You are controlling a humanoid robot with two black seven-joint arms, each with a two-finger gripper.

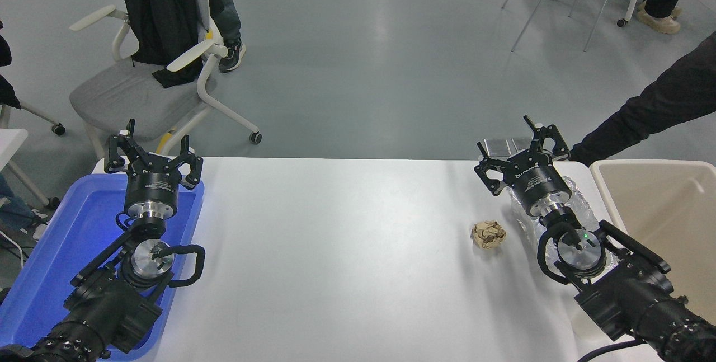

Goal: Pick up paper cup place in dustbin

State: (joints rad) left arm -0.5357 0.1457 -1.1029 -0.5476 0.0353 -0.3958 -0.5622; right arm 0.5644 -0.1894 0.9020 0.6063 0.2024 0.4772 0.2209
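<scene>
Table wide open, right claw at far edge

Table (347, 239) lies broad and bare mid-span. Dustbin (660, 211) hugs its right edge. Right gripper (523, 152) hangs spread and empty over foil tray (576, 205); paper cup hidden. Left gripper (151, 155) spread, parked above blue tray (61, 239).

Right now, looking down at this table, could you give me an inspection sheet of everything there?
Surface: white table, bare in the middle.
Job's things: paper cup not seen, perhaps hidden behind the right arm; beige dustbin at the right edge, no contents seen.
Clutter: crumpled brown paper ball; crinkled foil tray under the right arm; blue tray at the left.
Grippers: left gripper open, parked over the blue tray; right gripper open, over the far right edge.
Cables: black cable loops at both wrists.
Surroundings: chair with dark jacket; a person's sleeve above the dustbin.
</scene>
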